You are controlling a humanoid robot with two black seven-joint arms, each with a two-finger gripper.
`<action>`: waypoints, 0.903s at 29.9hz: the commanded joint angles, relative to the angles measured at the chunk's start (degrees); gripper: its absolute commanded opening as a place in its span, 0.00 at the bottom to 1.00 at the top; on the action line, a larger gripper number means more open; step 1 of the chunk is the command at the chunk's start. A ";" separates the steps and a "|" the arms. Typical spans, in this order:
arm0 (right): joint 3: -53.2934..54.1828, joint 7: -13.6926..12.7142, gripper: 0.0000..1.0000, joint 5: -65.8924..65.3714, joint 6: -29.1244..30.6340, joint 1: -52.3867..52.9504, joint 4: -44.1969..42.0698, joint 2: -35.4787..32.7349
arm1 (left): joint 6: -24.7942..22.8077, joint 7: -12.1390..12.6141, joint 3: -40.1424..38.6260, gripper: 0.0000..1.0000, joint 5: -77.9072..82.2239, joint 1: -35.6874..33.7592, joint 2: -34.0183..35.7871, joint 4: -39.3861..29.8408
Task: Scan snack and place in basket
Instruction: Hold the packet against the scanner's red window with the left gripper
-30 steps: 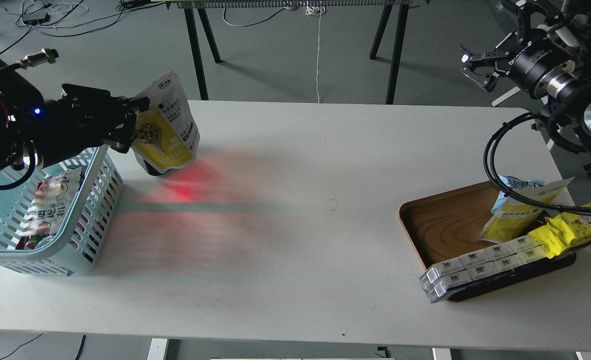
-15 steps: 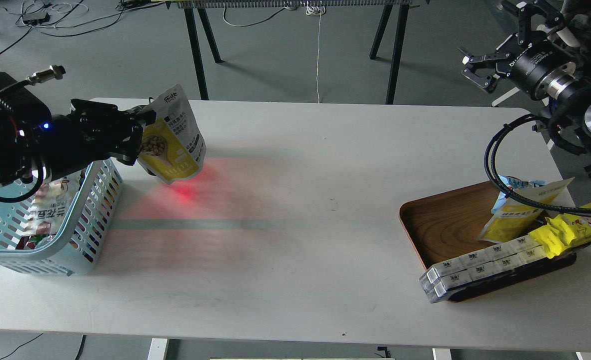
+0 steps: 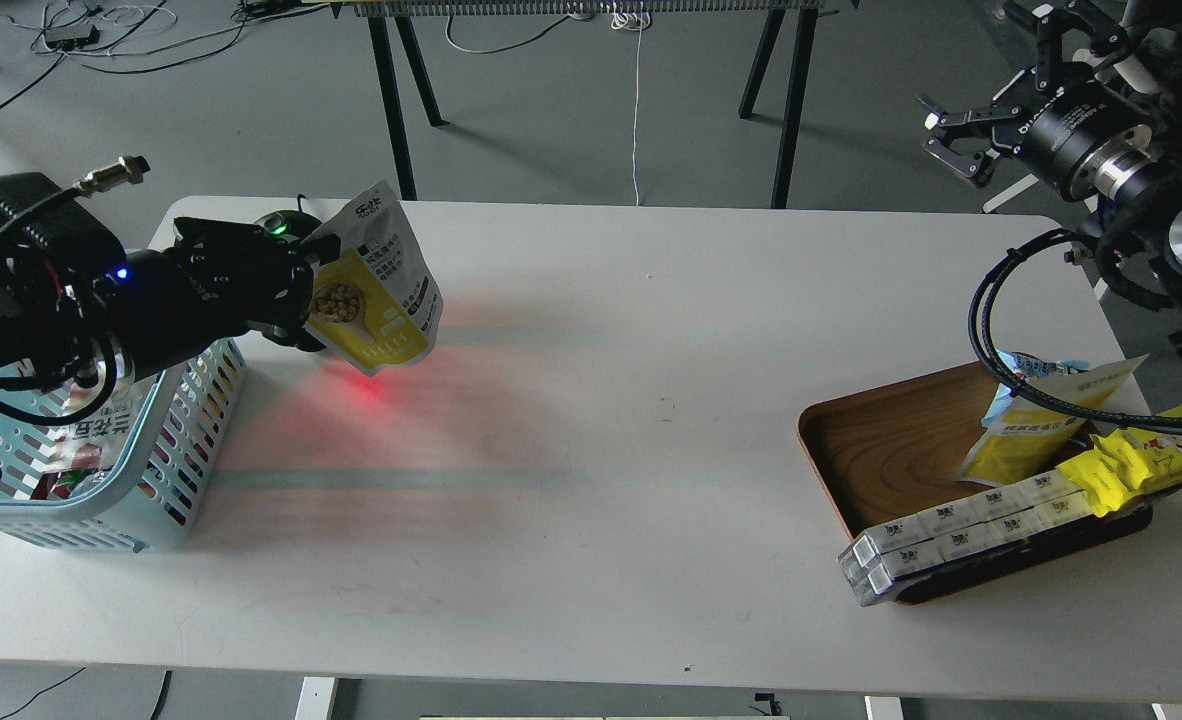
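Note:
My left gripper (image 3: 303,290) is shut on the snack (image 3: 381,290), a flat yellow pouch with a round picture of beige beans and white areas with black text. It holds the pouch tilted above the table, just right of the light blue basket (image 3: 186,440) at the left edge. A red scanner glow lies on the table under the pouch. A small dark device with a green light (image 3: 279,224) sits behind the gripper. My right gripper (image 3: 956,138) is open and empty, high at the far right.
The basket holds a white snack bag (image 3: 91,435). A brown wooden tray (image 3: 881,450) at the right carries a yellow pouch with a light-blue top (image 3: 1036,420), a bright yellow wrapper (image 3: 1141,460) and long white boxes (image 3: 961,535). A black cable (image 3: 981,330) loops above the tray.
My left gripper has moved right and slightly down with the snack, away from the basket. The green light behind it has come into view. The right arm has barely moved.

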 commanded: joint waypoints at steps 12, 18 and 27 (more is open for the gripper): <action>-1.40 -0.09 0.98 -0.04 -0.04 0.01 0.00 0.07 | -1.66 -1.56 0.00 0.00 0.09 2.06 -0.34 -0.48; -1.84 -0.09 0.98 -0.04 -0.04 0.10 0.09 0.16 | -6.76 -3.32 -0.79 0.00 0.61 1.71 1.60 -0.93; -1.84 -0.09 0.98 -0.04 -0.13 0.28 0.00 0.16 | -9.75 -3.67 -0.53 0.00 2.55 -1.28 1.86 -0.93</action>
